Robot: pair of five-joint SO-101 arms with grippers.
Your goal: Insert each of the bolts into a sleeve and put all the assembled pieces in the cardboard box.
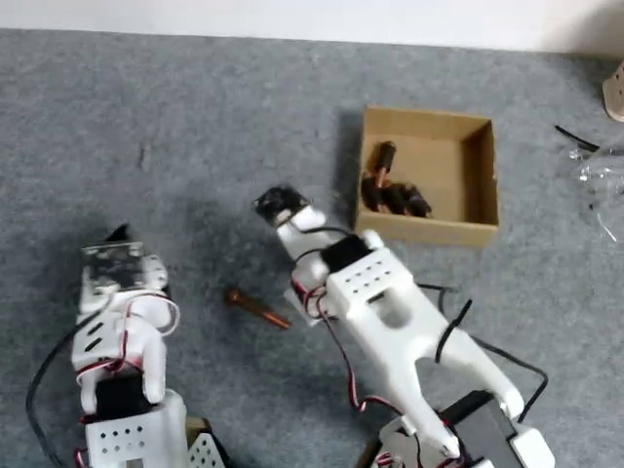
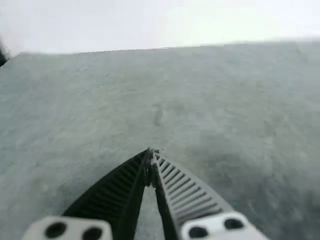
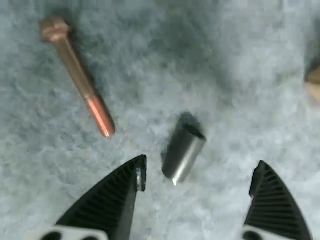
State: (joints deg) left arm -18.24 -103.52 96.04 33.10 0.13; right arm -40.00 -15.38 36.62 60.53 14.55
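My right tool (image 3: 200, 167) stands wide open, empty, the sleeve (image 3: 183, 152) lying between its fingers (image 3: 115, 200) and the bolt (image 3: 77, 75) just outside them; my left tool (image 2: 151, 152) is closed, holding nothing, over the counter (image 2: 225, 100)

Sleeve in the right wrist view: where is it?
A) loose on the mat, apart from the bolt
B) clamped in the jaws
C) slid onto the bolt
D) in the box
A: the sleeve lies on the mat, with a clear gap between it and the bolt.
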